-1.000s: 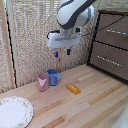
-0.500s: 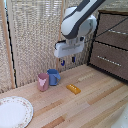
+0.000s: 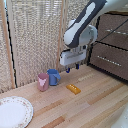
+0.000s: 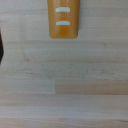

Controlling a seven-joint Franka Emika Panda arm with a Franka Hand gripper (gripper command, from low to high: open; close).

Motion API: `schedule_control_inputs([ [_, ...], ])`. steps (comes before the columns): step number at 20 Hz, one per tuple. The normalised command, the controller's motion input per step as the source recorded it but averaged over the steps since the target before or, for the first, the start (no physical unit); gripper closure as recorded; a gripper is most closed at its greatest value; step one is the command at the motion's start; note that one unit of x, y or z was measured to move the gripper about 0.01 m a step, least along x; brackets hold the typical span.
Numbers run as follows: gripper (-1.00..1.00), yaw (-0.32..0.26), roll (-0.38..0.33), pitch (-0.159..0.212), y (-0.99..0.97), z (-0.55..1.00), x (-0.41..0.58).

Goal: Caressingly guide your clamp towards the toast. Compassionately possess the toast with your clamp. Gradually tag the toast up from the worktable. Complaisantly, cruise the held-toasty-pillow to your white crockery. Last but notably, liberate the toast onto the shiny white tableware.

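The toast (image 3: 73, 89) is a small flat orange-yellow block lying on the wooden worktable (image 3: 95, 102). In the wrist view the toast (image 4: 63, 19) shows two pale marks on top. My clamp (image 3: 73, 66) hangs above the toast with a clear gap, its short dark-blue fingers pointing down with a gap between them and nothing held. The white plate (image 3: 14, 111) with a speckled rim lies at the exterior view's near left, far from the clamp. In the wrist view only a dark sliver of a finger (image 4: 1, 47) shows at the picture's edge.
A pink cup (image 3: 43, 81) and a blue mug (image 3: 53, 76) stand side by side to the exterior view's left of the toast. A dark brown drawer cabinet (image 3: 112, 47) stands at the back right. A reed screen (image 3: 35, 35) runs behind the table.
The arm has moved toward the exterior view's right and lower, bringing the clamp from over the cups to above the toast. The toast, cups and plate have not moved.
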Motion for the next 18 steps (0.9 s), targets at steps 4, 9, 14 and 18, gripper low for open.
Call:
schedule_control_inputs([
  [4, -1.0, -0.016, -0.101, 0.006, 0.0, -0.53, -0.05],
  [9, -1.0, 0.002, -0.105, -0.018, -0.01, -0.49, 0.01],
  [14, -1.0, 0.023, -0.059, -0.008, -0.08, -0.36, 0.011],
  [18, 1.0, 0.027, -0.031, 0.0, -0.06, -0.19, 0.0],
])
